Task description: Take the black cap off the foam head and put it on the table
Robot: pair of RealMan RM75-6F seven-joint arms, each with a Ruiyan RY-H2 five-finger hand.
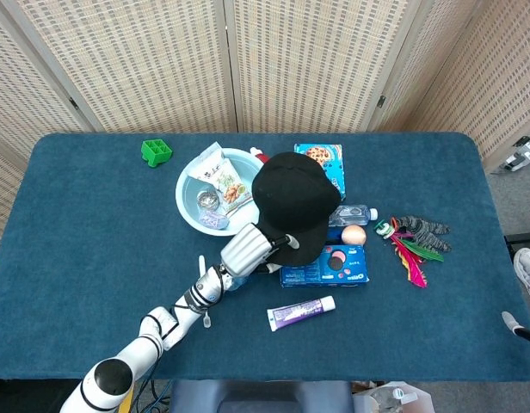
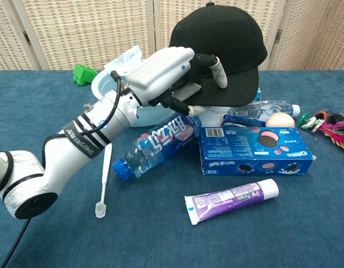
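Note:
The black cap (image 1: 291, 202) (image 2: 228, 39) sits on the foam head, which it hides almost entirely, in the middle of the blue table (image 1: 93, 224). My left hand (image 1: 252, 248) (image 2: 166, 72) grips the cap's brim from the front left, with the thumb (image 2: 216, 70) lying over the top of the brim and the fingers underneath. Only a part of my right hand (image 1: 527, 262) shows, at the right edge of the head view and off the table. Its fingers cannot be made out.
Around the head lie a pale blue bowl (image 1: 189, 206) of snack packets, an Oreo box (image 2: 256, 148), a soft-drink bottle (image 2: 155, 145), a toothpaste tube (image 2: 230, 198), a white spoon, an egg (image 2: 279, 119) and feathers (image 1: 411, 254). A green block (image 1: 156, 151) sits far left.

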